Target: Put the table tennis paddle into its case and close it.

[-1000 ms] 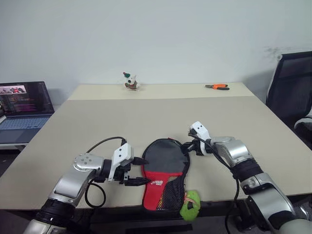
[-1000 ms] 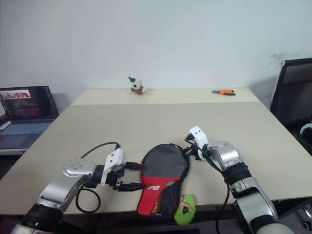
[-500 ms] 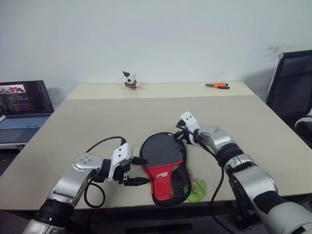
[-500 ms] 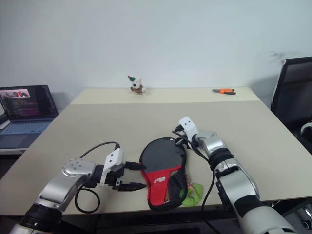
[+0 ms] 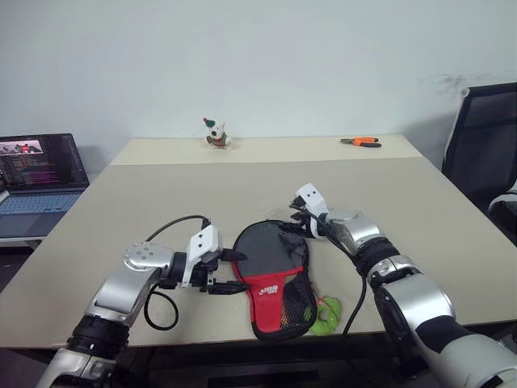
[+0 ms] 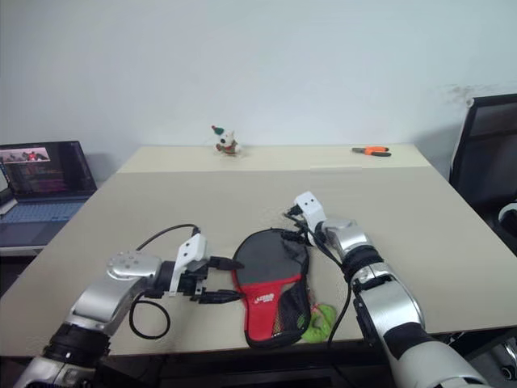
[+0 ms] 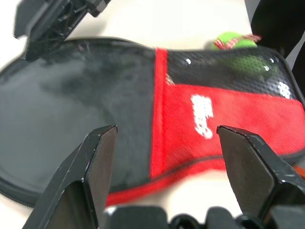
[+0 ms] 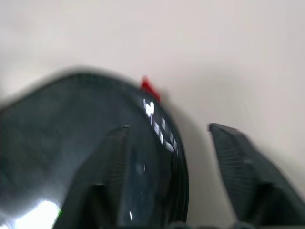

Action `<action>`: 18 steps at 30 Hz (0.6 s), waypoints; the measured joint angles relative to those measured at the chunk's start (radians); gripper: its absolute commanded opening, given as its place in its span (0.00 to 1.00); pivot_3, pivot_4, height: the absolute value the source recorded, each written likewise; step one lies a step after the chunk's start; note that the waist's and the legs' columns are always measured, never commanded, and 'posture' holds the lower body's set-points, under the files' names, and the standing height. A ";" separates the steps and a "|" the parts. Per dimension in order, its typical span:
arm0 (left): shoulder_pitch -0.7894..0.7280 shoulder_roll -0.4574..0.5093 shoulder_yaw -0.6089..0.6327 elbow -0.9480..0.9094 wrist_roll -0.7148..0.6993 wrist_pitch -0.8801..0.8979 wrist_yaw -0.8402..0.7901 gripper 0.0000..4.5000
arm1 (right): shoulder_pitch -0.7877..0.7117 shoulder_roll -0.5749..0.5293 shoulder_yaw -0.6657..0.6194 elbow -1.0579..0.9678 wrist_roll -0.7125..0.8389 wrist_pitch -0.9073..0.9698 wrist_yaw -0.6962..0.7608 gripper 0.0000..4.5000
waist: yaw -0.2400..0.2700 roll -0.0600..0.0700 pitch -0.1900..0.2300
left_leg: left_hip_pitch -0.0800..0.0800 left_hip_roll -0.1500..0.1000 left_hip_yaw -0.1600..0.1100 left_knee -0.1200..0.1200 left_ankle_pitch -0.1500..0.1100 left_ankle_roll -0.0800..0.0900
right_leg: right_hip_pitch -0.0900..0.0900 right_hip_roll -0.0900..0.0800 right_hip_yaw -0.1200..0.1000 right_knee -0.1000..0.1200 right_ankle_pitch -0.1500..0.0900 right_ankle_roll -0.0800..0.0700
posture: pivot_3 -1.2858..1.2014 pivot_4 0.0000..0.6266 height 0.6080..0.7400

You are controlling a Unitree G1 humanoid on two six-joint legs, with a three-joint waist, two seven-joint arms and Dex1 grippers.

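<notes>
The case [image 5: 272,275] is seen lying flat on the table [image 5: 161,202], near the front edge, w/ its round black end away from the robot and the red panel w/ white logo plus mesh pocket toward the robot. The table tennis paddle can't be made out separately; whether it sits inside the case can't be told.

L pincer [image 5: 230,272] is held wide open just beside the case's left edge, one finger above the other, nothing gripped; in the left wrist view the case's black-to-red seam is framed between its fingers [image 7: 97,157].

R pincer [image 5: 291,224] is placed at the case's far right rim. In the right wrist view its fingers [image 8: 238,157] are spread apart, the rounded black rim w/ a small red tab lying between them; nothing is clamped.

A green soft item [image 5: 327,314] is seen beside the case's mesh end, toward the R arm's side. Well beyond both pincers: small toy figure [image 5: 215,134], orange-handled pliers [image 5: 359,143]. A laptop [image 5: 36,174] stands off the table, beyond the L arm.
</notes>
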 measured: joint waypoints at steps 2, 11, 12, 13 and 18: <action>-0.037 -0.036 -0.020 0.043 0.009 -0.014 -0.003 0.81 | 0.050 -0.040 -0.005 -0.177 0.028 0.066 0.032 0.92 | 0.005 0.000 0.000 | -0.001 0.000 -0.001 0.000 0.000 0.000 | 0.000 0.000 -0.001 0.000 0.000 0.000 | 0.52 0.24 1.00; -0.183 -0.169 -0.095 0.383 0.109 -0.177 -0.016 0.81 | 0.566 -0.426 -0.009 -1.022 0.234 0.526 0.253 0.92 | 0.028 0.001 0.001 | -0.015 -0.002 -0.003 0.007 0.000 0.000 | -0.011 0.000 -0.003 0.002 0.000 0.001 | 0.52 0.24 1.00; -0.211 -0.194 -0.099 0.427 0.124 -0.200 -0.011 0.85 | 0.608 -0.468 -0.024 -1.104 0.271 0.563 0.269 0.93 | 0.025 0.001 0.001 | -0.015 -0.002 -0.003 0.007 0.000 0.000 | -0.011 0.000 -0.003 0.003 0.000 0.001 | 0.52 0.24 1.00; -0.227 -0.205 -0.099 0.454 0.134 -0.217 -0.006 0.89 | 0.631 -0.494 -0.030 -1.154 0.295 0.586 0.281 0.93 | 0.022 0.001 0.001 | -0.014 -0.003 -0.002 0.007 0.000 0.000 | -0.010 0.000 -0.003 0.003 0.000 0.001 | 0.52 0.24 1.00; -0.324 -0.278 -0.103 0.668 0.194 -0.361 0.026 1.00 | 0.824 -0.657 -0.072 -1.395 0.400 0.651 0.322 0.93 | 0.022 0.001 0.001 | -0.014 -0.005 0.000 0.007 0.000 0.000 | -0.010 0.004 -0.003 0.001 -0.002 0.005 | 0.52 0.24 1.00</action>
